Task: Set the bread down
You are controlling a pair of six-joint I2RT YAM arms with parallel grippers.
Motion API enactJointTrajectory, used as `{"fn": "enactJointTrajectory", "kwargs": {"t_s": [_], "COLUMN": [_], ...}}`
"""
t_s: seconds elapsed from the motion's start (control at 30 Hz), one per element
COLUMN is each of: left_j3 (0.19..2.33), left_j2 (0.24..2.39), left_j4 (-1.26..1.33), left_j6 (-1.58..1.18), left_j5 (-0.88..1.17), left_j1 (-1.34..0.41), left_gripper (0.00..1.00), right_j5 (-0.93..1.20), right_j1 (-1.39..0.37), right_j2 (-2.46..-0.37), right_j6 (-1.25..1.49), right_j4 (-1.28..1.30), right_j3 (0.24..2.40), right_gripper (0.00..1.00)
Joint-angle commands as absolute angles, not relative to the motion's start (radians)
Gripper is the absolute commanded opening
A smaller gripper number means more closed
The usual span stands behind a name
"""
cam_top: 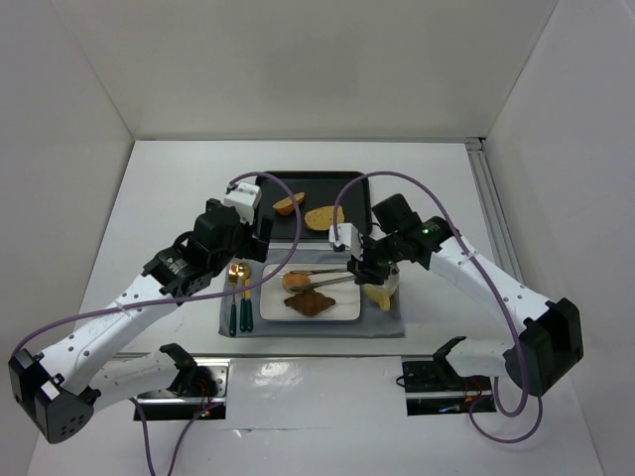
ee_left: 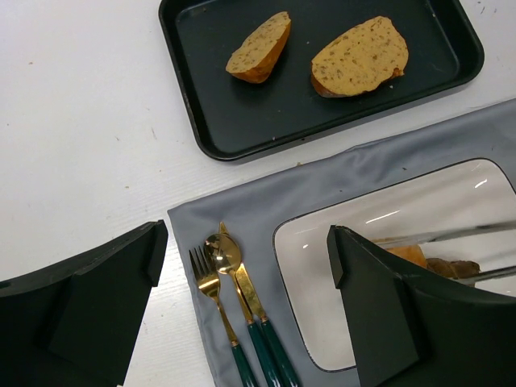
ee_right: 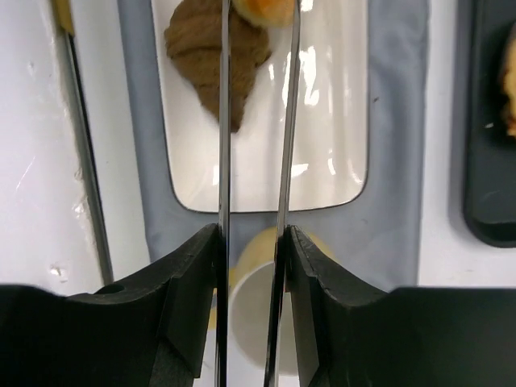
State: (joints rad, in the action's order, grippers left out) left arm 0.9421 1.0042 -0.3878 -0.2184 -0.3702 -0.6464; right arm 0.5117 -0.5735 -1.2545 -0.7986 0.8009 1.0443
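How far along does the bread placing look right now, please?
Done: a brown pastry lies on the white plate. In hand: the right gripper squeezes tongs holding an orange bread piece at the plate. Remaining: a small slice and a larger slice wait in the black tray.

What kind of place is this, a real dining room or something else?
Most likely a robot test booth staged as a dining table: plain white walls enclose it, two robot arms work over the table, and a grey placemat carries a plate and cutlery.
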Motion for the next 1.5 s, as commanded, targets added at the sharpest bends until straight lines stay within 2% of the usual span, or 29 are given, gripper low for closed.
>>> {"fn": "enactJointTrajectory", "kwargs": {"t_s": [0.0, 0.13, 0.2, 0.3, 0.97, 1.1, 1.27, 1.47], "left_j3": [0.937, 0.937, 0.937, 0.937, 0.937, 0.937, 0.937, 0.937], "left_j2": [0.992, 0.992, 0.992, 0.992, 0.992, 0.992, 0.983, 0.974], "left_j4": [-0.347, -0.347, -0.347, -0.347, -0.347, -0.347, -0.347, -0.347], "left_j6": [-0.244, -0.244, -0.244, -0.244, -0.244, -0.244, -0.244, -0.244], "left_j5": [-0.387, -0.387, -0.387, -0.387, -0.387, -0.387, -0.387, -0.387], "left_j1": [-0.641, -0.641, -0.641, -0.641, -0.641, -0.641, -0.641, -0.641], "left_gripper": [1.00, 1.00, 1.00, 1.00, 1.00, 1.00, 1.00, 1.00], "right_j5": [0.546, 0.546, 0.546, 0.546, 0.574, 0.517, 0.312, 0.247], "right_j1": [-0.584, -0.584, -0.584, -0.584, -0.575, -0.552, -0.424, -0.154], "right_j2": [-1.232, -1.242, -1.243, -1.243, -1.135, -1.114, -1.091, -1.101], "right_j6": [-0.831, -0.822, -0.822, -0.822, -0.776, -0.740, -0.632, -0.488], "right_j4": [0.870, 0.861, 0.861, 0.861, 0.764, 0.701, 0.450, 0.266], "right_j3": [1.029, 1.029, 1.029, 1.029, 1.103, 1.092, 1.022, 0.934], "right_gripper": [0.27, 0.32, 0.46, 0.56, 0.57, 0.57, 0.49, 0.46]}}
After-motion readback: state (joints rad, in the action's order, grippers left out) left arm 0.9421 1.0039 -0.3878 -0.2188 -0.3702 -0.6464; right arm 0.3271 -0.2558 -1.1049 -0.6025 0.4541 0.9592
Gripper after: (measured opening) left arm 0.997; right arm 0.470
